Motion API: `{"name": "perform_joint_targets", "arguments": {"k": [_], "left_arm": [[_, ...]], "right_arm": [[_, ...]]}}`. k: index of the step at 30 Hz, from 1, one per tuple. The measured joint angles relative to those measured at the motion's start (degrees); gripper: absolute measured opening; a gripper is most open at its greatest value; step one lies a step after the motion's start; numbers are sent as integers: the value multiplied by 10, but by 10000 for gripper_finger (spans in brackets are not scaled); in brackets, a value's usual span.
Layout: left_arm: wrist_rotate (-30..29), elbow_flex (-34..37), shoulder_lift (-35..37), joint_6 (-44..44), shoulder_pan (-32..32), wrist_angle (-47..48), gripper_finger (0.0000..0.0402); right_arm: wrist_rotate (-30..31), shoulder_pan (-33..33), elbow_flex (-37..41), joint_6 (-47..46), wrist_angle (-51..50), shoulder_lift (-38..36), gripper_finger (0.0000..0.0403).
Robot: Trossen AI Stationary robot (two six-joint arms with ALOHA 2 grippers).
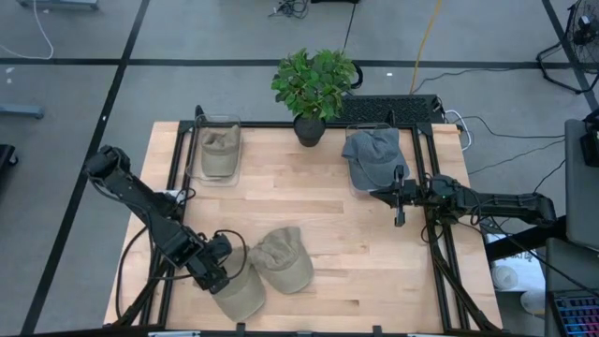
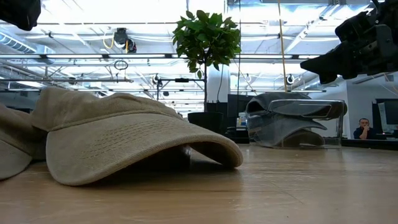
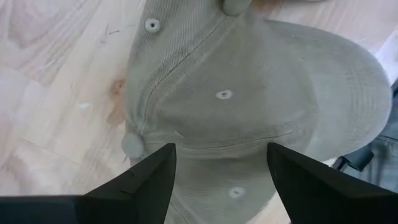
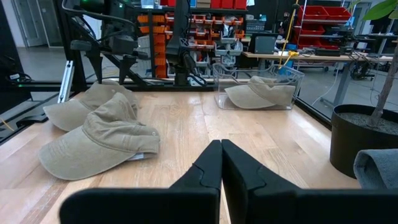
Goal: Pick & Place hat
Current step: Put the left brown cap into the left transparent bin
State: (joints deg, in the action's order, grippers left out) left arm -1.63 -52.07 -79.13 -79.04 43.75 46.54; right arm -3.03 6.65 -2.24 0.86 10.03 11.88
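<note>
Two khaki caps lie on the wooden table near its near edge. One cap [image 1: 241,292] [image 3: 249,93] lies under my left gripper [image 1: 215,269] [image 3: 221,171], which is open and points down, its fingers standing either side of the crown seams. The other khaki cap [image 1: 285,259] [image 2: 124,137] [image 4: 99,140] rests on its brim beside the first. A third khaki cap [image 1: 220,150] [image 4: 261,93] sits in the clear left bin. A grey-blue cap [image 1: 372,154] [image 2: 286,121] fills the right bin. My right gripper [image 1: 400,198] [image 4: 221,158] is shut and hovers near that bin.
A potted plant [image 1: 314,84] [image 2: 208,37] stands at the far edge between the two clear bins [image 1: 217,145] [image 1: 374,131]. Bare wood stretches across the table's middle [image 1: 309,197]. Black frame rails run along both sides. A person [image 2: 364,129] sits in the room behind.
</note>
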Motion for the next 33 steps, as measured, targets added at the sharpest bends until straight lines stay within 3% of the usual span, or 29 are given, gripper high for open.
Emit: {"name": "perform_joint_targets", "arguments": {"k": [11,18,33], "left_arm": [[14,0,6,7,3,-7,262],[15,0,5,18,2,-66,262],[-9,1,5,-13,2,-35,262]], "right_arm": [[0,0,0,0,0,0,0],[0,0,0,0,0,0,0],[0,0,0,0,0,0,0]]}}
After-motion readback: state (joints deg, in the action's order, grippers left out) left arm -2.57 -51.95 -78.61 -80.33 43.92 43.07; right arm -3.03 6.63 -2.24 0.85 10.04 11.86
